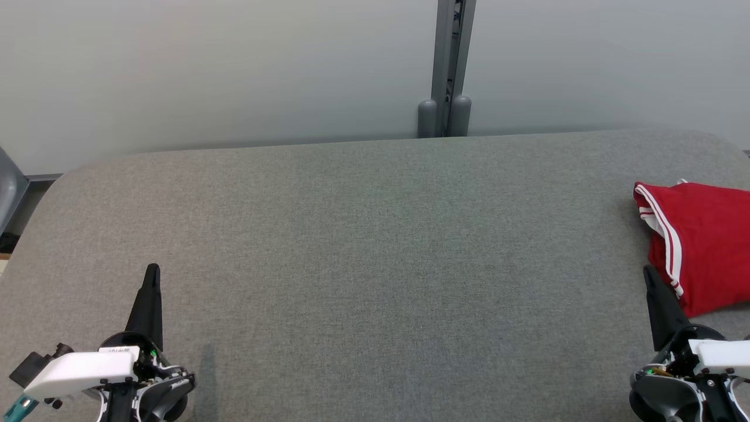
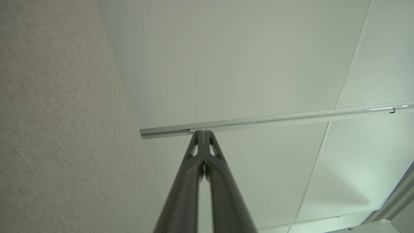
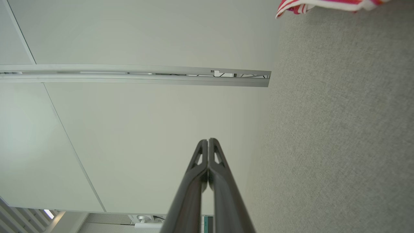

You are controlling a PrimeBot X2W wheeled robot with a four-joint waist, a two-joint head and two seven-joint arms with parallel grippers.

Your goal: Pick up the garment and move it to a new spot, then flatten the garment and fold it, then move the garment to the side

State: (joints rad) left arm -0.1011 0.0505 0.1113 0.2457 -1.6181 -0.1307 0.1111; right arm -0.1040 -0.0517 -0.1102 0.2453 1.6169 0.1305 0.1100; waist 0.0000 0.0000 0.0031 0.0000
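Note:
A red garment [image 1: 703, 240] with white stripes lies folded at the far right of the grey table [image 1: 375, 246], partly cut off by the head view's edge. Its striped hem [image 3: 323, 5] peeks in at the top of the right wrist view. My right gripper [image 1: 649, 272] stands shut at the lower right, its tip just left of the garment's lower edge, holding nothing. In its own view the right gripper [image 3: 208, 140] has its fingers pressed together. At the lower left my left gripper [image 1: 152, 268] is shut and empty, far from the garment, and the left gripper [image 2: 203, 132] shows both fingers touching.
A pale wall [image 1: 234, 70] runs behind the table, with a grey post [image 1: 448, 70] at its middle. The table's far corners are rounded. A grey object [image 1: 9, 193] stands off the table's left edge.

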